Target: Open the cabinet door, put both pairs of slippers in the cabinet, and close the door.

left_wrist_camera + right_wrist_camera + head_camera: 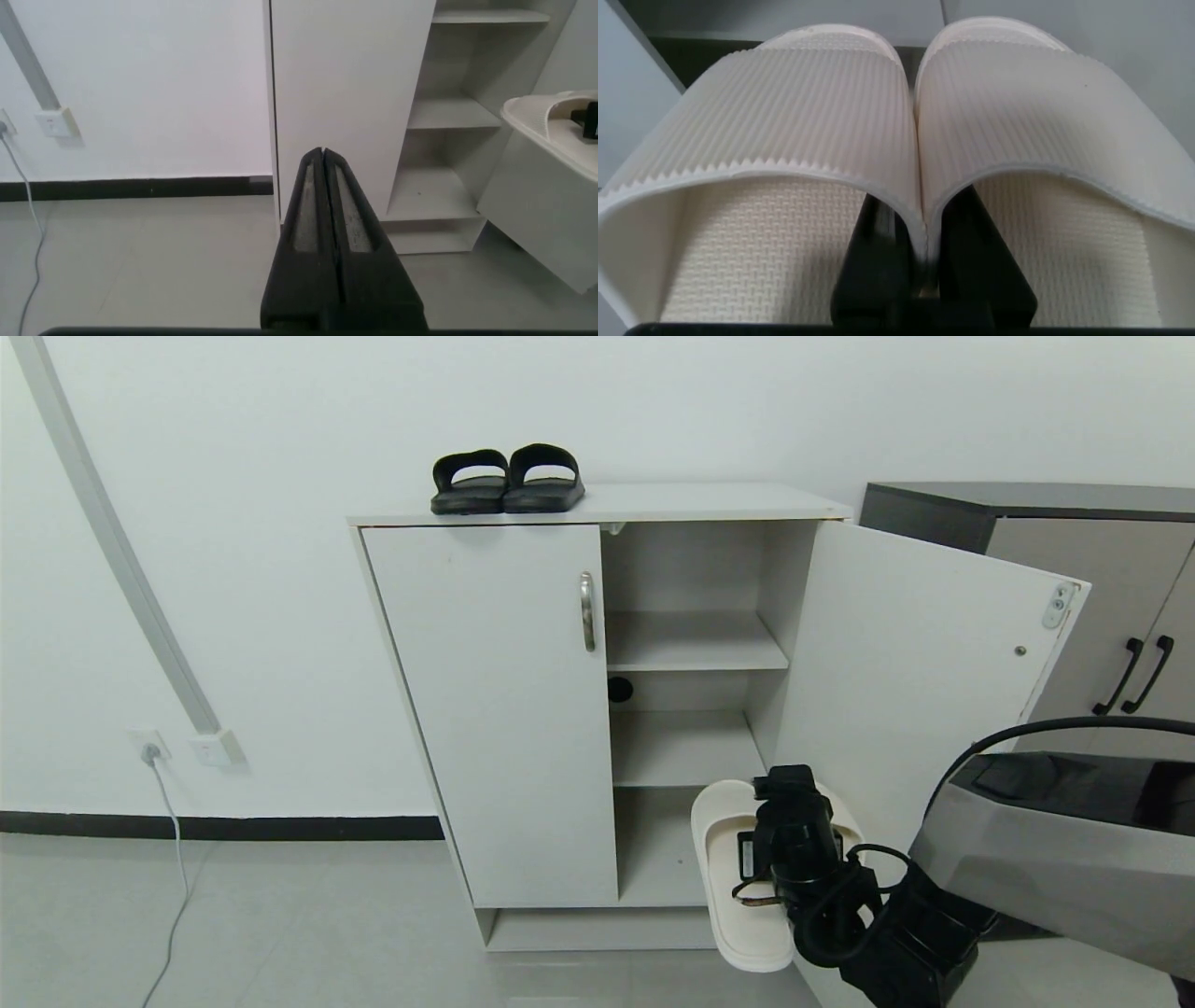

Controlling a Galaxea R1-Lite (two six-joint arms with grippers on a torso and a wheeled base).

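A pair of white slippers hangs in front of the cabinet's open right half, level with the bottom compartment. My right gripper is shut on the two inner strap edges, pinched together. A pair of black slippers sits on the cabinet top at its left. The white cabinet has its left door shut and its right door swung wide open, showing three bare shelves. My left gripper is shut on nothing, held low out from the cabinet's left door.
A grey cabinet with black handles stands to the right, just behind the open door. A wall socket with a cable is on the left wall. Bare grey floor lies to the left of the cabinet.
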